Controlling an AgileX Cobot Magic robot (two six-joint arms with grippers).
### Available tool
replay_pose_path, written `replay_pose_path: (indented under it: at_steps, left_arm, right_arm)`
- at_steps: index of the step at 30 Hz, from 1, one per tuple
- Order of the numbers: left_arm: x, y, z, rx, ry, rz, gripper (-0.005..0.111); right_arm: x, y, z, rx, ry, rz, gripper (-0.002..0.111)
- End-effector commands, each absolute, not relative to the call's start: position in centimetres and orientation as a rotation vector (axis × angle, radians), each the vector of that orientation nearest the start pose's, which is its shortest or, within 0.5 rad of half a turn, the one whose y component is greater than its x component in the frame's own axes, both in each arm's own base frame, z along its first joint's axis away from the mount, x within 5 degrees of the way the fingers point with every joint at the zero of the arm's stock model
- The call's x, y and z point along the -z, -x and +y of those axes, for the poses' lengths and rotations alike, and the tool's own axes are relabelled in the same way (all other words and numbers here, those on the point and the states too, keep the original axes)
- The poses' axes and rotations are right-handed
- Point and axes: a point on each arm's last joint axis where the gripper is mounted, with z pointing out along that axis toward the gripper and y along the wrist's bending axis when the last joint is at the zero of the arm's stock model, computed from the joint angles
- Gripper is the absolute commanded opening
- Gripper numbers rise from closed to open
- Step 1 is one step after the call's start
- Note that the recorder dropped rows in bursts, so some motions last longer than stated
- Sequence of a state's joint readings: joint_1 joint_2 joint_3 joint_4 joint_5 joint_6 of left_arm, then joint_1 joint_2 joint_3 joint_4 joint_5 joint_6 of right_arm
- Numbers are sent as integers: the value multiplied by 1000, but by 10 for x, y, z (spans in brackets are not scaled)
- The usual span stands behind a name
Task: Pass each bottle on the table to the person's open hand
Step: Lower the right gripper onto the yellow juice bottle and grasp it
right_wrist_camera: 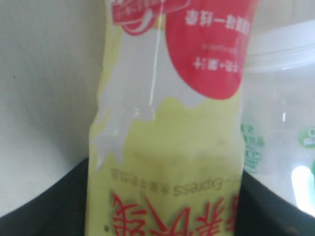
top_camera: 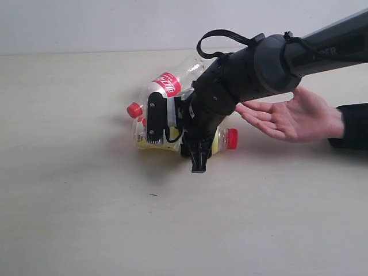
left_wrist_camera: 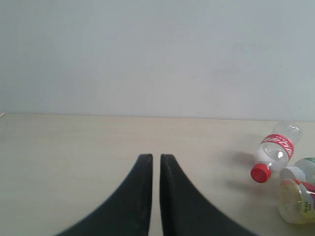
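The yellow-label bottle (top_camera: 221, 140) lies on the table (top_camera: 86, 207), its red cap pointing toward the person's open hand (top_camera: 287, 118). My right gripper (top_camera: 198, 150) reaches down over it. In the right wrist view the yellow-label bottle (right_wrist_camera: 167, 147) fills the gap of the right gripper (right_wrist_camera: 165, 196), with a dark finger pressed against each side. The clear red-label bottle (top_camera: 167, 85) lies just behind; the left wrist view also shows this red-label bottle (left_wrist_camera: 274, 147). A white-green-label bottle (right_wrist_camera: 280, 128) lies beside the held one. The butterfly-label bottle is hidden. My left gripper (left_wrist_camera: 156, 162) is shut and holds nothing.
The person's forearm in a dark sleeve (top_camera: 351, 126) enters from the right edge. My right arm (top_camera: 276, 57) stretches across above the hand. A pale wall (top_camera: 115, 23) rises behind the table's far edge.
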State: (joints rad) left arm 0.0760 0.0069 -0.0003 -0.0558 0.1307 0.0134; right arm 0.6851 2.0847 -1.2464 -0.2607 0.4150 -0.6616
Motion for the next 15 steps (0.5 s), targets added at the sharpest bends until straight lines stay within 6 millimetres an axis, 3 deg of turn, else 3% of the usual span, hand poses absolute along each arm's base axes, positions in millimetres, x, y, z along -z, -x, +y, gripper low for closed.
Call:
replay_pose_path:
  at_steps: [1,8,15]
  left_arm:
    - [-202,-56,3,-19,83,1607,8]
    - [-202,-56,3,-19,83,1607,8]
    - [-202,-56,3,-19,83,1607,8]
  right_arm:
    - [-109,-317,248,189,1939,2020,44]
    - [-116,-313,250,98,1848,2105,-1]
    - [-149,-312,250,88,1784,2051,0]
